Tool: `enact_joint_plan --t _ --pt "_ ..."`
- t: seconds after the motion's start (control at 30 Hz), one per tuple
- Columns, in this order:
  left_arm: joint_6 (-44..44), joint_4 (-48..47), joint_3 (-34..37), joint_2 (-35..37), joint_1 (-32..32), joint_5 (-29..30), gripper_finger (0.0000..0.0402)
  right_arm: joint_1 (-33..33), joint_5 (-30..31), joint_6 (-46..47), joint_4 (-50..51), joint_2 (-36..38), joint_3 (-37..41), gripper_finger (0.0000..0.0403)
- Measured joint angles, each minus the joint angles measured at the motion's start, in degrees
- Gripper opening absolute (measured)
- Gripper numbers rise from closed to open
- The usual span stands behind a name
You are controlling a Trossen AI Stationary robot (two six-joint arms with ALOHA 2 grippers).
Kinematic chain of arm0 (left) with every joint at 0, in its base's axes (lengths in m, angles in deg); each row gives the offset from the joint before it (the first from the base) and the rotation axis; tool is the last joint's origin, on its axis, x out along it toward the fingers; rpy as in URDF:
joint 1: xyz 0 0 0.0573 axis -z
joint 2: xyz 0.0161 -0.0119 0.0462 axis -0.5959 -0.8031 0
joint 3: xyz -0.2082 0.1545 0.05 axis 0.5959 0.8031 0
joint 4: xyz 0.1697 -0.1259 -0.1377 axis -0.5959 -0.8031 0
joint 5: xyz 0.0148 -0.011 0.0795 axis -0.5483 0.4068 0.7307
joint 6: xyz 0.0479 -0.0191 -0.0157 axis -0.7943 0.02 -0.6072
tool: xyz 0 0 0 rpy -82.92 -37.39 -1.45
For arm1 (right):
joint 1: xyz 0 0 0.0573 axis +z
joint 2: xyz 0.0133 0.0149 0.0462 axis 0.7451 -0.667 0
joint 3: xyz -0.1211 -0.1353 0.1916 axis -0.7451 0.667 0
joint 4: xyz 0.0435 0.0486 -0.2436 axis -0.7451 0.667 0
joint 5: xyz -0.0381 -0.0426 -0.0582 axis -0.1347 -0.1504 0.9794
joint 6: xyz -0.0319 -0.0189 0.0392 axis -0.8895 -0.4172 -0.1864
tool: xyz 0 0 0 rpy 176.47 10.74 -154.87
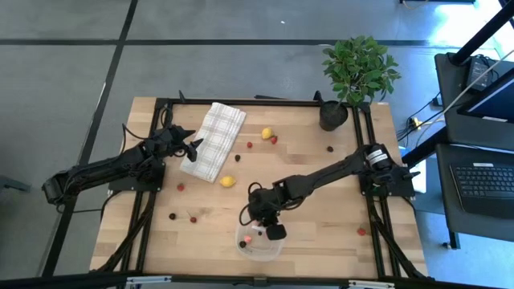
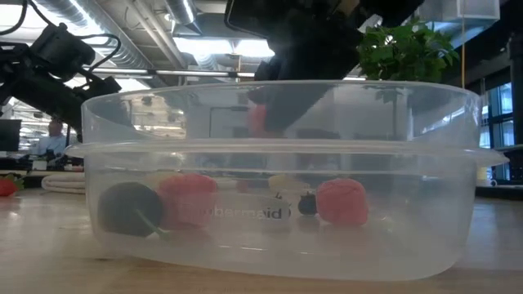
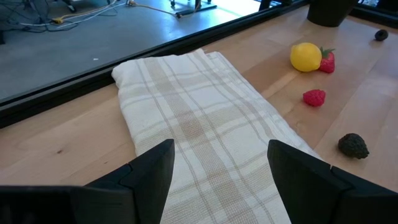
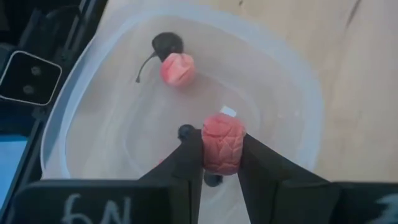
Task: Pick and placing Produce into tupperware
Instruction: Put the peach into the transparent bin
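The right fingers (image 4: 186, 163) are closed on a pink berry (image 4: 223, 143), pinched across its middle from both sides, and the berry is held just above the inside of the tupperware (image 4: 292, 74). In the high view the right gripper (image 1: 267, 227) sits over the tupperware (image 1: 273, 251) at the 6 o'clock edge of the desk (image 1: 321, 241).

The berry is judged to be light and small, with a ribbed skin that gives the pads some bite; its roundness suggests it could squirt out if squeezed off-centre, so a hold across the widest part, as here, is the sound one. It will likely bounce or roll a little once dropped, but the tupperware's wall should contain it. The tupperware itself looks thin and light and could be nudged if the fingers touch its rim.

Already lying in the tupperware are a second pink berry (image 4: 177, 68), a dark stemmed piece (image 4: 166, 43) touching it, and small dark balls near the held berry.

The left gripper (image 1: 193, 148) waits at 9 o'clock, its fingers (image 3: 149, 171) spread wide and empty over the checked cloth (image 3: 205, 124). More produce is left on the desk: a lemon (image 3: 306, 56) with a red berry (image 3: 327, 61) touching it near 12 o'clock, another lemon (image 1: 228, 181) near the centre, and loose berries scattered well apart.
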Motion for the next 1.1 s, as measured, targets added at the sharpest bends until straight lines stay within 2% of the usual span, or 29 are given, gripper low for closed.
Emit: enact_joint_plan --t 1.1 --pt "0.0 0.0 0.0 0.0 0.0 0.0 0.0250 1.2 0.0 1.6 -1.2 -2.1 0.0 0.0087"
